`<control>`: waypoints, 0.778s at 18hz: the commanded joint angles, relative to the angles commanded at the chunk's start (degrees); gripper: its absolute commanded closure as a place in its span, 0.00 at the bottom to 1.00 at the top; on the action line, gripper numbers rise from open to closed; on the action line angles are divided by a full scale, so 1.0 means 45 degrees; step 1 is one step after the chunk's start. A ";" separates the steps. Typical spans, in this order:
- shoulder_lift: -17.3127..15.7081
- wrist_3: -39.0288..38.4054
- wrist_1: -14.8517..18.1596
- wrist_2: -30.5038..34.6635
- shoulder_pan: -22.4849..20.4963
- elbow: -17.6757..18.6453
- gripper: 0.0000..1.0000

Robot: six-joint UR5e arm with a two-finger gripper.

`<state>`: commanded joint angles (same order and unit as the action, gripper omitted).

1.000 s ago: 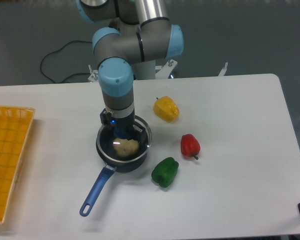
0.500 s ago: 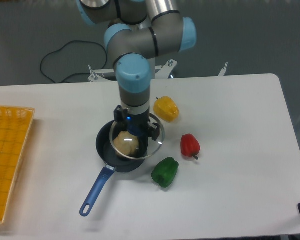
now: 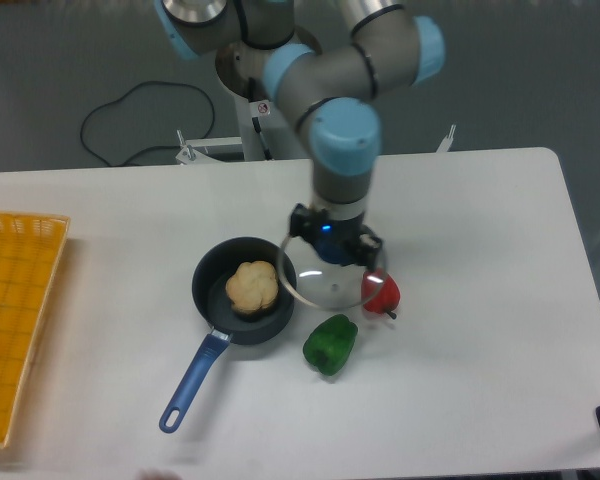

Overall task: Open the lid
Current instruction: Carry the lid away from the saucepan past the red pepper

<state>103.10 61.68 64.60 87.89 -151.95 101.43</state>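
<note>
step: carrying lid [image 3: 325,281] clear of pan [image 3: 242,293] | gripper [image 3: 332,240] is grasping the lid's knob | next: needing bare tabletop [image 3: 480,300] toward the right edge, avoiding red pepper [image 3: 380,291]

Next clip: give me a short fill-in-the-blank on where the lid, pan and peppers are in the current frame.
1. The gripper holds the round transparent glass lid to the ____ of the dark blue long-handled saucepan in the image.
2. The uncovered saucepan holds a pale ____-coloured food piece.
3. Seen through the lid's right edge is the ____ bell pepper.
4. The green bell pepper lies ____ the lid in the image.

Missing words: right; beige; red; below
</note>
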 joint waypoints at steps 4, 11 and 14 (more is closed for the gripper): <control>0.0020 0.1445 0.0194 0.0000 -0.1055 -0.0078 0.69; 0.0565 0.4648 0.0215 0.0078 -0.2580 -0.0195 0.69; 0.0917 0.5119 0.0196 0.0117 -0.2853 -0.0545 0.69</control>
<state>107.22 84.72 65.48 88.42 -164.79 98.97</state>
